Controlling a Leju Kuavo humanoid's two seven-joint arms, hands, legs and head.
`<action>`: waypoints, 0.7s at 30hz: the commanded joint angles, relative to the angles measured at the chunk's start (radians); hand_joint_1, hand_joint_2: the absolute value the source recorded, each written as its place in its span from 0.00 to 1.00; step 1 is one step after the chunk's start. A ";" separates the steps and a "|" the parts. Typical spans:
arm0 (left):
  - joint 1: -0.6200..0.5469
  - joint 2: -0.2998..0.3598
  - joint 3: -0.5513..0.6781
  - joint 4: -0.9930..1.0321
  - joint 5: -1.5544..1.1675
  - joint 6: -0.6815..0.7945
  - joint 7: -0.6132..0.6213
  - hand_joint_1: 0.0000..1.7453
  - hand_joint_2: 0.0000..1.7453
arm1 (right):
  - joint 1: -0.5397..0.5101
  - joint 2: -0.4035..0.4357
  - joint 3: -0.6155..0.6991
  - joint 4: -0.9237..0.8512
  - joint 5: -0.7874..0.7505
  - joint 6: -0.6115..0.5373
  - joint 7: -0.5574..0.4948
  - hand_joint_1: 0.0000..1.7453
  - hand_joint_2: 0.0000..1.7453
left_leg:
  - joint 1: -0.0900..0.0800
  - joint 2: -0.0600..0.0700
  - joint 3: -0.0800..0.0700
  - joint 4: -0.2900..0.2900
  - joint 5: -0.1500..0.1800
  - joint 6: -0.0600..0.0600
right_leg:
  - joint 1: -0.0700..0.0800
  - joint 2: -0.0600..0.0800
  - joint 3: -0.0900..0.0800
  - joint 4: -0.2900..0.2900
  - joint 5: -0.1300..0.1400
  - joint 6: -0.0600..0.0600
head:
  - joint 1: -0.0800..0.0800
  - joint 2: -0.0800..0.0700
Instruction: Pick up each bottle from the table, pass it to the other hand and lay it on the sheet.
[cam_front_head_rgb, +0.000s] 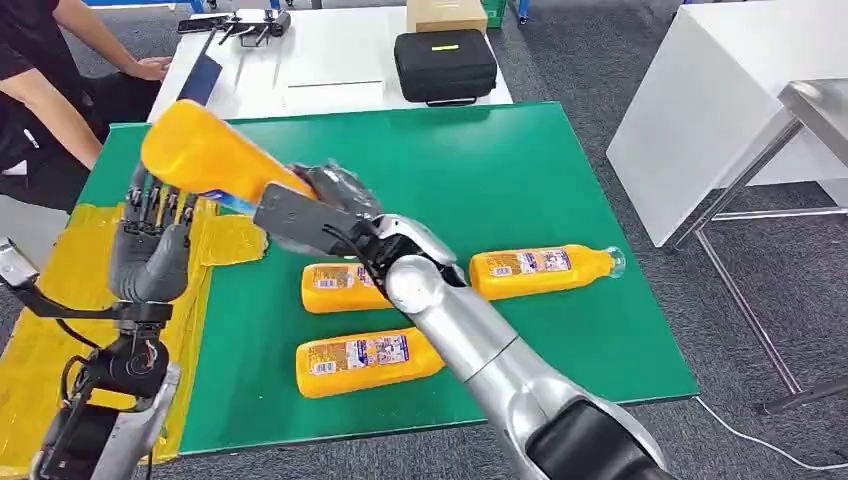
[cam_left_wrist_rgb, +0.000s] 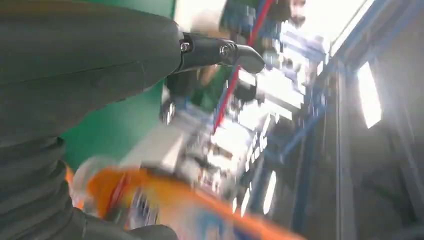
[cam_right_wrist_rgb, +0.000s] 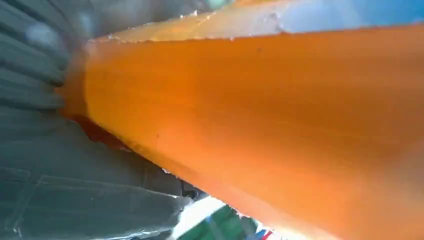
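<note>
Nearest your head camera is the right arm (cam_front_head_rgb: 500, 370), sweeping up across the green mat (cam_front_head_rgb: 520, 160), and at its end the right hand (cam_front_head_rgb: 335, 205) grips the raised bottle (cam_front_head_rgb: 205, 155) by its lower, neck end. Your right wrist view confirms it: orange plastic pressed close against the grey palm. You have the bottle tilted with its broad base high and leaning toward the left hand (cam_front_head_rgb: 150, 245), which I judge is so the free end is offered for the handover.

That left hand stands just under the raised bottle's base, palm sideways, fingers straight and spread, holding nothing. Whether its fingertips touch the bottle you cannot tell from here; the left wrist view is too blurred to settle it, though orange shows close by the thumb.

Below and around the left hand lies the yellow sheet (cam_front_head_rgb: 40, 330), overlapping the mat's edge. That is why the receiving hand waits on that side.

Below the raised bottle three more bottles lie on their sides on the mat: the middle bottle (cam_front_head_rgb: 335, 287) partly behind your right arm, the near bottle (cam_front_head_rgb: 365, 362), and the far-right bottle (cam_front_head_rgb: 540, 268) with its clear cap pointing right.

Beyond the raised bottle, a person (cam_front_head_rgb: 45, 100) sits at the mat's far corner, hands off your work.
</note>
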 joint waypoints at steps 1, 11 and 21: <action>-0.002 0.209 -0.125 0.008 0.043 0.073 -0.055 0.00 1.00 | -0.162 0.033 0.436 0.195 -0.177 -0.065 0.052 1.00 1.00 | 0.000 0.006 0.005 0.000 -0.003 -0.003 | 0.001 0.004 0.004 0.000 -0.002 -0.003 | 0.000 0.000; 0.033 0.251 -0.140 -0.039 0.019 0.113 -0.083 0.00 1.00 | -0.232 0.033 0.529 0.278 -0.258 -0.064 0.063 1.00 1.00 | 0.000 0.000 0.000 0.001 -0.001 -0.002 | 0.000 -0.001 0.001 0.000 -0.001 -0.003 | 0.000 0.000; 0.032 0.280 -0.135 -0.052 0.036 0.137 -0.094 0.00 1.00 | -0.236 0.033 0.662 0.279 -0.248 -0.041 0.092 1.00 1.00 | 0.000 0.001 0.000 0.000 0.000 -0.003 | 0.001 -0.001 0.000 -0.001 0.001 -0.005 | 0.000 0.000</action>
